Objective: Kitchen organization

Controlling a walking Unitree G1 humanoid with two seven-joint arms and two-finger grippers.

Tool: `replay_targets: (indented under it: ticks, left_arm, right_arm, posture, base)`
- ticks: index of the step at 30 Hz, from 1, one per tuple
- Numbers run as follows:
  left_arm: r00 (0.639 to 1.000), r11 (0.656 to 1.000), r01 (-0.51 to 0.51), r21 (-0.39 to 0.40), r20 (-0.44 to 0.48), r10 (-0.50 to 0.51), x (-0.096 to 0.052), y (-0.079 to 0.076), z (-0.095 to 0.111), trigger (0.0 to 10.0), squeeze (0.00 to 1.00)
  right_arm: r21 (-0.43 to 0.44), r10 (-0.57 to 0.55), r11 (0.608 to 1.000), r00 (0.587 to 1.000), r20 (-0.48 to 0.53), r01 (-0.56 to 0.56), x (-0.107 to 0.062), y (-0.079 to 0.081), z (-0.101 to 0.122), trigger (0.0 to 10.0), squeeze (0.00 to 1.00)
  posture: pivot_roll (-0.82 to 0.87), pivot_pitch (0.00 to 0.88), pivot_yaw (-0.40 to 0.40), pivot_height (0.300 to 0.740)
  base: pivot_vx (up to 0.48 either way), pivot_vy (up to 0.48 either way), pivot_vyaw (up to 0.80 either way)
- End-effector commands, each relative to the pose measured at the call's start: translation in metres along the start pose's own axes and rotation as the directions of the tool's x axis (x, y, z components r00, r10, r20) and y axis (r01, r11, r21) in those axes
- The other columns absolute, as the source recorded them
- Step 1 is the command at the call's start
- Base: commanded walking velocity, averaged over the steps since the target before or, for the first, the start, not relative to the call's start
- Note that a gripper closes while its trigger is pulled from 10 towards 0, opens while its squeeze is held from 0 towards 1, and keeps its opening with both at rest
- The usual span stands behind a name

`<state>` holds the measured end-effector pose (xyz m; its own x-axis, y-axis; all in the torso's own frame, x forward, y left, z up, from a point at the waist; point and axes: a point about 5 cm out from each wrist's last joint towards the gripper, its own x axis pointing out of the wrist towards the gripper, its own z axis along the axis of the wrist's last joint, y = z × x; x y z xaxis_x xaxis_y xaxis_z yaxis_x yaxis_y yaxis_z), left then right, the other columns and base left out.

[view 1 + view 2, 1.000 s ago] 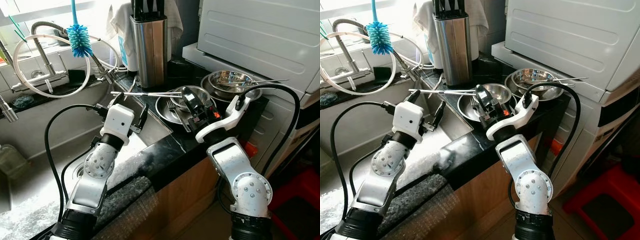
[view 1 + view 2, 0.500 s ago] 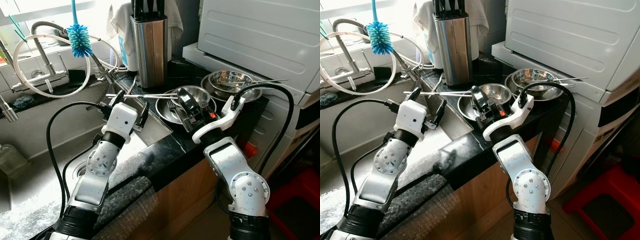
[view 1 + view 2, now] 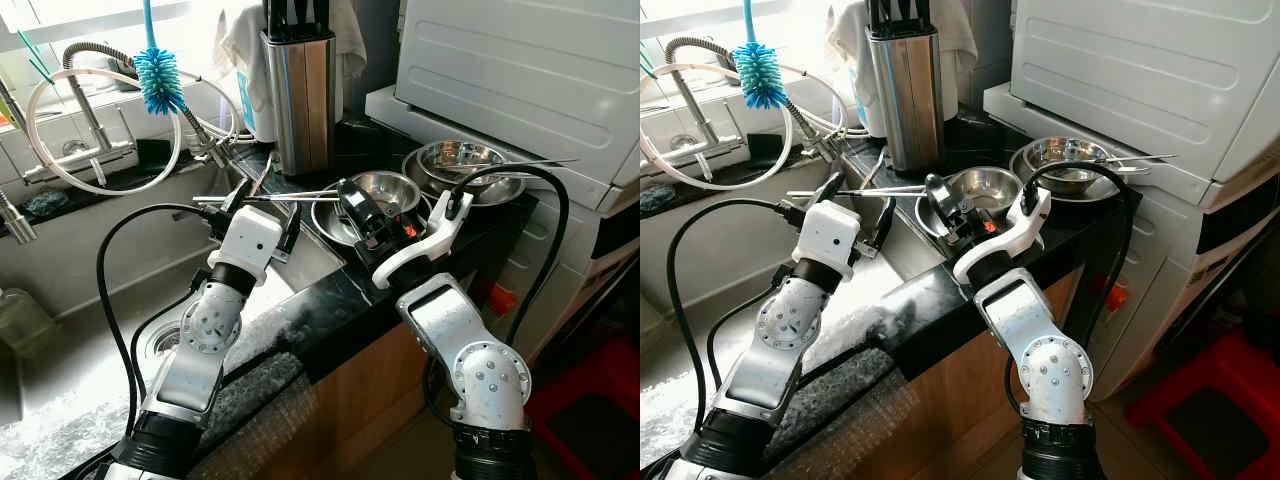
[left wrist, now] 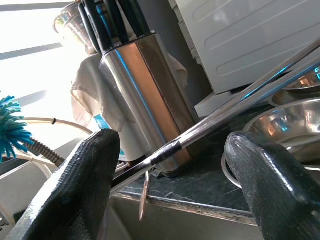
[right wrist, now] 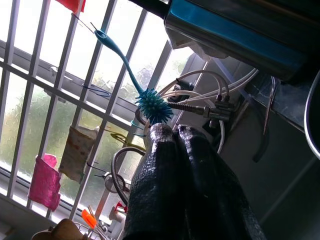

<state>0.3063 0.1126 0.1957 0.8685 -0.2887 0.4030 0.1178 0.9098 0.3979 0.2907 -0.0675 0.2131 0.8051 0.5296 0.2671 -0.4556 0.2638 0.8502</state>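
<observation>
A pair of long thin metal chopsticks (image 3: 270, 198) lies level over the sink's right edge, pointing left. My right gripper (image 3: 348, 192) is shut on their right end, above the front steel bowl (image 3: 392, 190); in the right wrist view its fingers (image 5: 172, 150) are pressed together. My left gripper (image 3: 262, 205) stands open at the sink's corner. In the left wrist view the chopsticks (image 4: 240, 100) pass between its two spread fingertips (image 4: 95, 165) without touching them.
A steel knife block (image 3: 303, 95) stands just behind. More steel bowls (image 3: 465, 160) sit to the right, by a white appliance (image 3: 520, 70). The sink (image 3: 90, 260), a faucet hose and a blue brush (image 3: 157, 80) are on the left. A red stool (image 3: 1230, 390) stands on the floor.
My right gripper has carried the chopsticks to the left, so their tips now reach past the left gripper's fingers. The left gripper has risen slightly.
</observation>
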Motion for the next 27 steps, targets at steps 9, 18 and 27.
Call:
replay_targets:
  ticks: [9, 18, 27]
  left_arm:
    - [0.999, 0.998, -0.039, 0.054, -0.026, 0.041, 0.0036, 0.0053, -0.0044, 0.9, 0.0]
    - [0.998, 0.997, -0.049, 0.061, -0.027, 0.051, 0.0043, 0.0051, -0.0045, 0.0, 0.0]
    - [0.998, 0.997, -0.054, 0.064, -0.029, 0.056, 0.0048, 0.0058, -0.0048, 0.0, 0.0]
  right_arm:
    - [0.111, 0.032, 0.993, 0.999, -0.021, -0.03, 0.0062, 0.009, -0.0216, 10.0, 0.0]
    - [0.107, 0.034, 0.994, 0.999, -0.026, -0.031, 0.0074, 0.0096, -0.0235, 10.0, 0.0]
    - [-0.003, 0.002, 1.0, 1.0, -0.028, -0.002, 0.0083, 0.0075, -0.0241, 10.0, 0.0]
  posture:
    - [-0.19, 0.0, 0.023, 0.74]
    - [-0.19, 0.0, 0.02, 0.74]
    - [-0.19, 0.0, 0.021, 0.74]
  base:
    - [0.0, 0.0, 0.0]
    - [0.0, 0.0, 0.0]
    - [0.0, 0.0, 0.0]
